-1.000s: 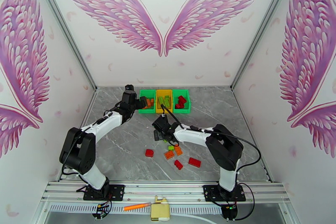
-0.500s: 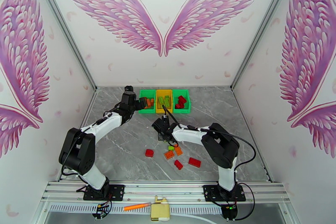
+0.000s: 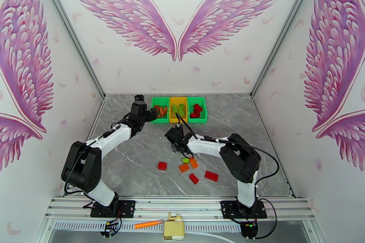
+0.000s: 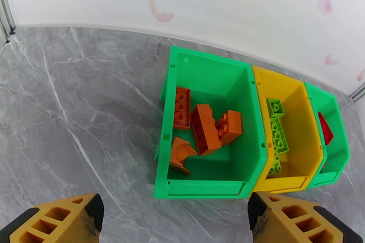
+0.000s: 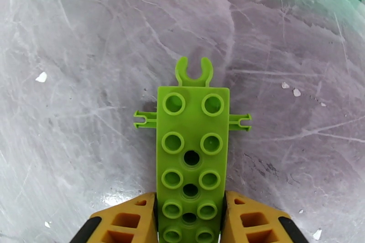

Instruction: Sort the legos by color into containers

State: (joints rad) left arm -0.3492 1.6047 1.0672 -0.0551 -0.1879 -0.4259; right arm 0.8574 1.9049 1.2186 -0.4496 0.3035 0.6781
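The containers stand in a row at the back: a left green bin (image 3: 159, 119) (image 4: 205, 189) with orange legos (image 4: 207, 127), a yellow bin (image 3: 178, 102) (image 4: 299, 121) with light green legos (image 4: 276, 130), and a right green bin (image 3: 197, 119) (image 4: 337, 125) with red legos (image 4: 325, 127). My left gripper (image 3: 153, 114) (image 4: 175, 216) hangs open and empty just in front of the left bin. My right gripper (image 3: 175, 146) (image 5: 189, 221) is shut on a long light green lego (image 5: 191, 148) just above the grey table.
Loose legos lie mid-table in front of the right gripper: a red one (image 3: 162, 165), two orange (image 3: 184, 168) (image 3: 194, 163), a small green one (image 3: 185, 160) and two red (image 3: 194, 178) (image 3: 211, 175). An orange stick (image 3: 148, 224) lies on the near rail.
My right gripper has closed on the light green lego and stayed in about the same place. The left gripper has stayed in about the same place by the left bin, still open.
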